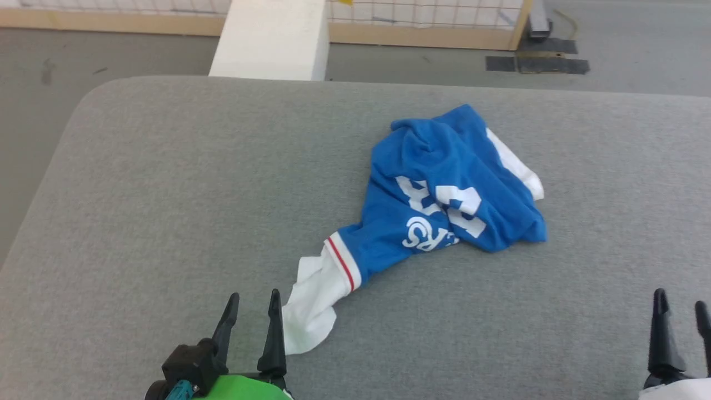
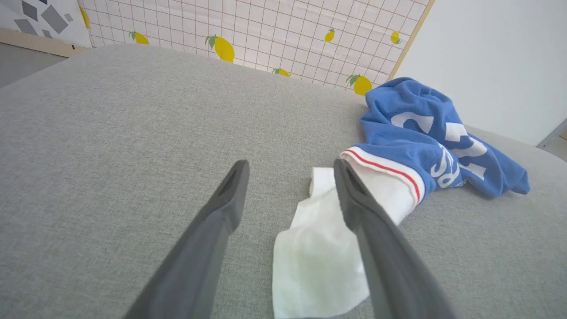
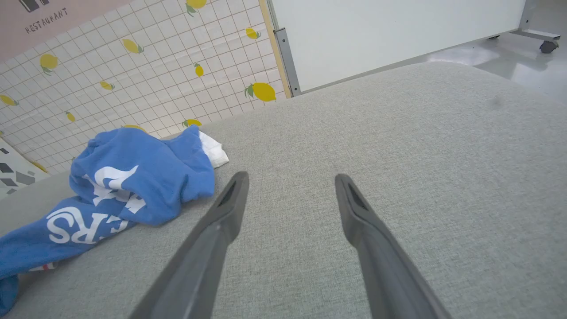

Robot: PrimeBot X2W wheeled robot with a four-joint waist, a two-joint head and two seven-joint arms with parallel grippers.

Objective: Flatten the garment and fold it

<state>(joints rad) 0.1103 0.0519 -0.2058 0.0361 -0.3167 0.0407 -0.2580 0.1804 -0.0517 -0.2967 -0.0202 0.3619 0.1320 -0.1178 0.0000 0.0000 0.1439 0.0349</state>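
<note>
The garment lies crumpled in a heap on the grey padded table, right of centre, blue body bunched with white numerals and lettering facing up. One white sleeve with red-striped trim trails toward the near edge. My left gripper stands open just left of that sleeve's end, holding nothing; in the left wrist view the sleeve lies under its right finger. My right gripper is open at the lower right, well clear of the garment.
A white pillar stands beyond the table's far edge. A lemon-patterned grid panel and a white board line the far side. Bare grey table surface stretches to the left and right of the garment.
</note>
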